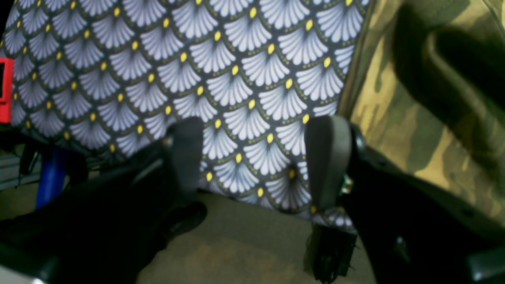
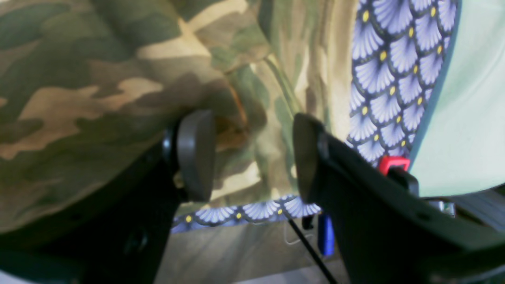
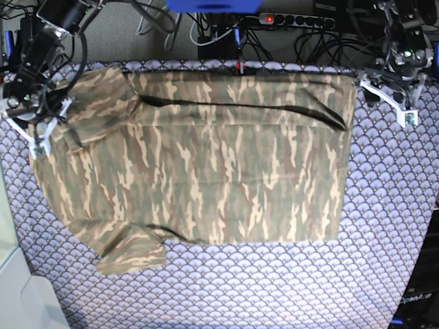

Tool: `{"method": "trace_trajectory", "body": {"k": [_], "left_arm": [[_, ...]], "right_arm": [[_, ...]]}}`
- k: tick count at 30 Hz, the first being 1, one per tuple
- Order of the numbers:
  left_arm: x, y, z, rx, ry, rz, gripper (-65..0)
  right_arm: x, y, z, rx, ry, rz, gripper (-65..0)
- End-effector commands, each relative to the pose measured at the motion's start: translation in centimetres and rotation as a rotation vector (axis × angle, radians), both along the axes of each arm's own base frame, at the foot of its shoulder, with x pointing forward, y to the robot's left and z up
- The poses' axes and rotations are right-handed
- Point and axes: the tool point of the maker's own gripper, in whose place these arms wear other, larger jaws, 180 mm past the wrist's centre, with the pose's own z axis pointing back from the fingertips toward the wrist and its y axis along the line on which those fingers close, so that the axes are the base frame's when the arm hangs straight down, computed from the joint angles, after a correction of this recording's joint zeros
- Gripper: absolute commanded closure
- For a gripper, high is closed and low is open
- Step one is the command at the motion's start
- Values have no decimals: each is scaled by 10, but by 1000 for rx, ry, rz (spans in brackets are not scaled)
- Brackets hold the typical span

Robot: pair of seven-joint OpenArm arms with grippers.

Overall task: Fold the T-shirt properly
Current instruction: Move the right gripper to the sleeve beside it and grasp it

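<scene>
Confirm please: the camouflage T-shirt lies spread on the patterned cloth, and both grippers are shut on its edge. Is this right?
Not quite. The T-shirt does lie spread on the patterned cloth, but both wrist views show the left gripper and right gripper open, holding nothing.

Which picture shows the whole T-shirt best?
The base view: the whole T-shirt lies spread out there, both sleeves showing. The right wrist view shows only a blurry close-up patch, and the left wrist view just an edge at the right.
</scene>
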Motion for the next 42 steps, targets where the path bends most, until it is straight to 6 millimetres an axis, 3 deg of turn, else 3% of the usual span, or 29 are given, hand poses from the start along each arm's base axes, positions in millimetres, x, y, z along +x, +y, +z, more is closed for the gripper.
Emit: {"method": "trace_trajectory", "body": {"k": [1, 14, 21, 28, 31, 38, 42], "left_arm": [[6, 4, 10, 21, -35, -4, -403], [12, 3, 12, 15, -46, -1, -403], [13, 3, 13, 15, -48, -1, -402], [14, 2, 13, 14, -49, -2, -402], [17, 3, 15, 15, -59, -1, -402], [18, 3, 16, 15, -62, -1, -401], [18, 3, 16, 15, -62, -1, -401]], "right_arm": [[9, -3, 10, -14, -37, 6, -327], [10, 0, 8, 1, -40, 8, -328], [7, 11, -12, 106, -23, 14, -328], [9, 12, -12, 111, -26, 13, -323], [9, 12, -12, 111, -27, 13, -267], [18, 26, -12, 111, -23, 69, 0], [27, 31, -8, 106, -24, 93, 0]]}}
